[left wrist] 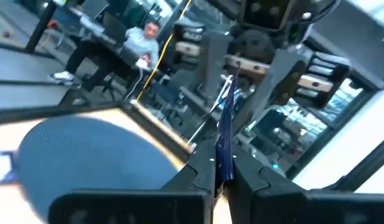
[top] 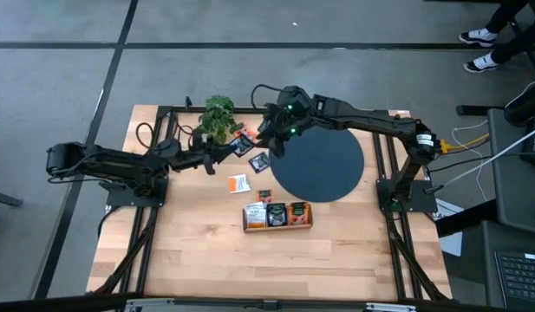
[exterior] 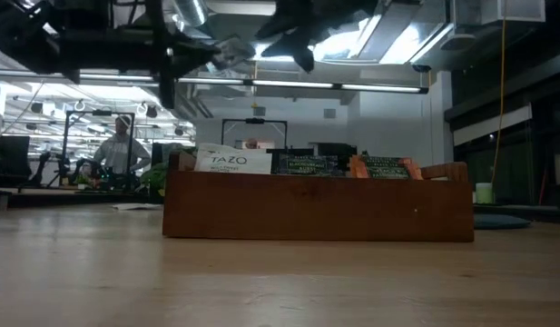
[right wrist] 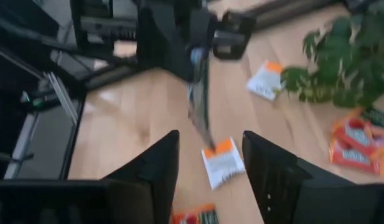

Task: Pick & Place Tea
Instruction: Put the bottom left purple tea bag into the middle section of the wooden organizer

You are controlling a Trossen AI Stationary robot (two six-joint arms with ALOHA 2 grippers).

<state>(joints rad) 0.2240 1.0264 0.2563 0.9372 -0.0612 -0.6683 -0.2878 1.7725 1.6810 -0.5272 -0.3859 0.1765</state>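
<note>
Bare wood table [top: 198, 251] lies open toward the front edge. Left gripper [top: 231, 149] is clamped on 1 dark tea packet [left wrist: 225, 140] held mid-air beside the black disc [top: 319, 165]; right gripper [right wrist: 210, 163] stands parted just beyond it.

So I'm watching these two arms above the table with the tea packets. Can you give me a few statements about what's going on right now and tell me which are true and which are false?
1. The left gripper is shut on a dark flat tea packet. True.
2. The right gripper is clamped on that packet. False: its fingers stand open, apart from it.
3. The round black disc has packets piled on it. False: it is bare.
4. The wooden tray holds several packets. True.
5. A white and orange packet lies on the table. True.
</note>
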